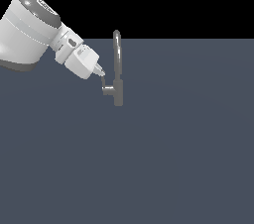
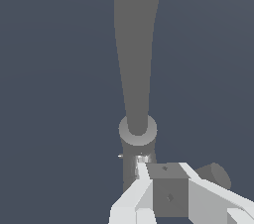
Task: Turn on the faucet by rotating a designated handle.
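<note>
The faucet (image 1: pixel 117 72) is a small grey tap with a tall thin arched spout, standing left of centre in the exterior view. Its handle (image 1: pixel 106 89) is a short stub pointing to the exterior view's left, with a thin tip bent upward. My gripper (image 1: pixel 100 73) comes down from the upper left, and its narrow tip touches the top of that bent tip. The fingers stand apart with the grey handle tip between them. In the wrist view the faucet (image 2: pixel 138 134) and its spout fill the middle. My white fingers (image 2: pixel 131 198) lie close beside the handle stub (image 2: pixel 216 173).
The faucet stands on a plain dark grey floor (image 1: pixel 173 158) that runs to a black background. The white arm (image 1: pixel 30 29) fills the exterior view's upper left corner.
</note>
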Available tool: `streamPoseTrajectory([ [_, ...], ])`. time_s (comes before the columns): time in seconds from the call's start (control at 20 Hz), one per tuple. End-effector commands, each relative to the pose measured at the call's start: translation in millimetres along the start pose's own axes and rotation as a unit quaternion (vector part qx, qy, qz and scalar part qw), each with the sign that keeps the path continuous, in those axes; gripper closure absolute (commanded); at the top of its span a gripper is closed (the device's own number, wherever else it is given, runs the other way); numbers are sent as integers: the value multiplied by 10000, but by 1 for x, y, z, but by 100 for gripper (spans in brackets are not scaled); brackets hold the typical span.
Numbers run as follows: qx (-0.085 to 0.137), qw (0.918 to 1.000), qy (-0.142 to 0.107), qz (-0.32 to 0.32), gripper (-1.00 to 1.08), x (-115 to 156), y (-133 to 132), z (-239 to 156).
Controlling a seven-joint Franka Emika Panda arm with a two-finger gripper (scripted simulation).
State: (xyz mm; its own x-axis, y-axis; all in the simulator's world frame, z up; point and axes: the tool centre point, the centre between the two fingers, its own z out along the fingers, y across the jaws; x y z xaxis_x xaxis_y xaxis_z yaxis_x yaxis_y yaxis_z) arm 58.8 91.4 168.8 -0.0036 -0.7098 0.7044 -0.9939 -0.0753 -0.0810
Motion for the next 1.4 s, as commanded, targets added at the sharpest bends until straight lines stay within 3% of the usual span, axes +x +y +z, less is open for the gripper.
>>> streamPoseTrajectory([
  [0.0, -80, 10000, 15, -33, 108, -5, 13, 7],
  [0.5, -100, 9999, 17, -20, 108, -10, 41, 14],
  [0.55, 14, 10000, 1, -36, 108, -11, 34, 3],
  [1.15, -103, 9999, 17, -18, 108, -42, 70, 48],
  [1.2, -103, 9999, 17, -18, 108, -42, 70, 48],
  [1.25, 57, 10000, -3, -19, 108, -40, 59, 30],
  [1.35, 27, 10000, 0, -18, 108, -47, 59, 40],
])
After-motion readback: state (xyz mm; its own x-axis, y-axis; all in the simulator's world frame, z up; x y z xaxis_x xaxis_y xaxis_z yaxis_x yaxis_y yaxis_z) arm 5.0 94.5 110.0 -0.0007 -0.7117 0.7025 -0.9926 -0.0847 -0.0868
